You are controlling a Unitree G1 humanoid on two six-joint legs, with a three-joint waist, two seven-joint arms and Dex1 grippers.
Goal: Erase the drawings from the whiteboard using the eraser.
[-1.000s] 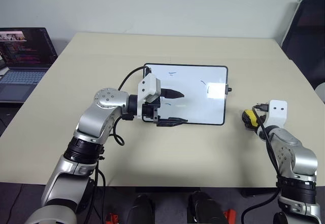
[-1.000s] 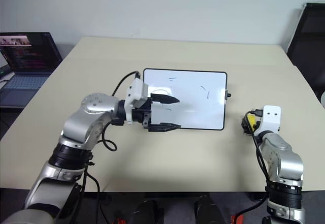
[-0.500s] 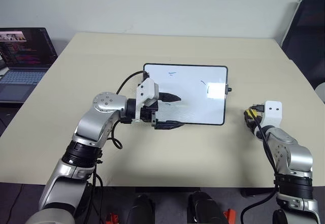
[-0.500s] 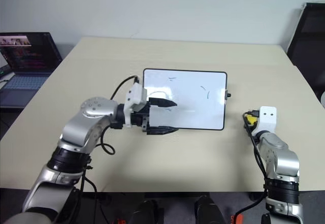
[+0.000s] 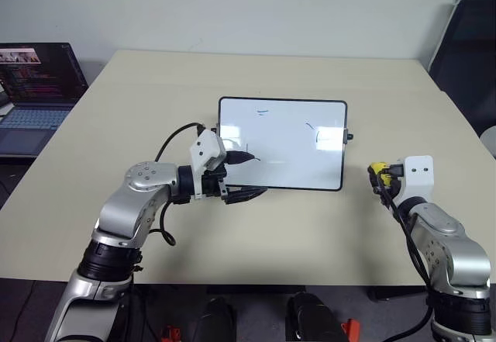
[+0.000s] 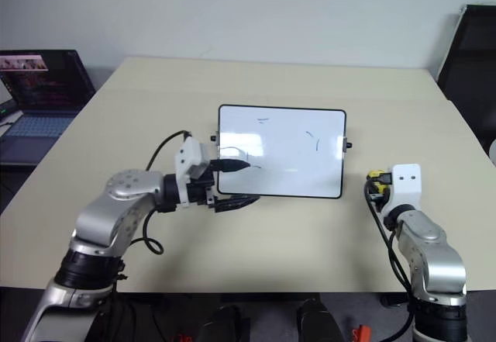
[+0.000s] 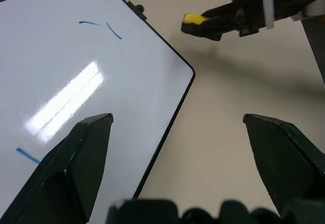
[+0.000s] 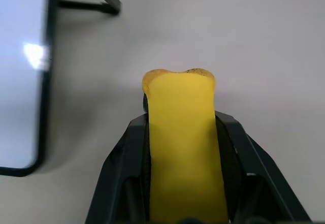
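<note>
Jaws on the left gripper [image 5: 246,175] stand spread wide, one finger over the whiteboard [image 5: 294,117] near its 8 o'clock corner and the other off its near edge above the worktop [image 5: 271,226], gripping nothing. Placed there, it looks ready to steady the board, and pressing down on the frame rather than the glossy face would keep the board from skating while leaving the marks uncovered.

Across the white surface the drawings [image 5: 313,130] remain: a short blue dash toward 11 o'clock, a pair of thin strokes toward 2 o'clock, and a curve at about 8 o'clock close to the left fingers. None looks wiped yet, so the erasing itself seems not to have begun.

Off the board's 4 o'clock side, well apart from its frame, the right gripper [image 5: 380,174] has its jaws pinching the eraser [image 8: 181,132], the yellow block jutting out past the fingertips. Judging by that, the step in hand is carrying the eraser to the board. It would go best brought in low from 3 o'clock, laid flat on its wiping face, then swept with even pressure over the nearest strokes first, working toward the curve by the left fingers.

No containers are on the worktop, so nothing is held in any.
</note>
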